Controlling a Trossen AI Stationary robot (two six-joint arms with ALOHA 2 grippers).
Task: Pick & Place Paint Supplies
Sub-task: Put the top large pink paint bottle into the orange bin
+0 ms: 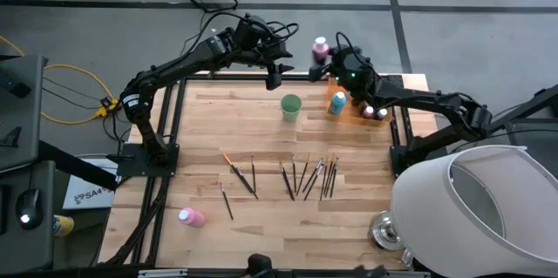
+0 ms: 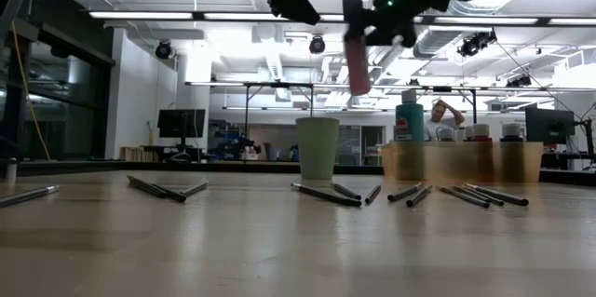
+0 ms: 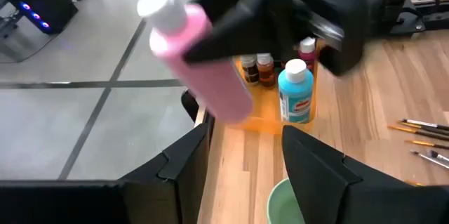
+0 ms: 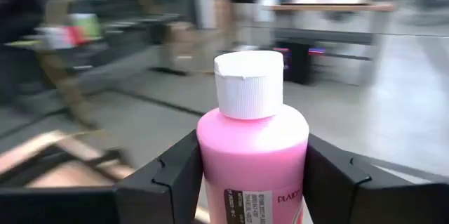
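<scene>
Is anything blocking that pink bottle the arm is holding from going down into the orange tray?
The right gripper holds the pink bottle in the air near the orange tray. The teal bottle and small paint bottles stand in the tray; nothing else visibly intervenes.

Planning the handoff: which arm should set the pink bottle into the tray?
Right, probably. Its end effector already grips the pink bottle beside the tray; the left end effector is open.

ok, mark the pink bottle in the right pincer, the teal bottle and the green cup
pink bottle (image 4: pixel 252 154): right wrist view, on the pink body below the white cap.
teal bottle (image 3: pixel 296 99): left wrist view, on its label.
green cup (image 1: pixel 290 107): high view, on its rim.
</scene>
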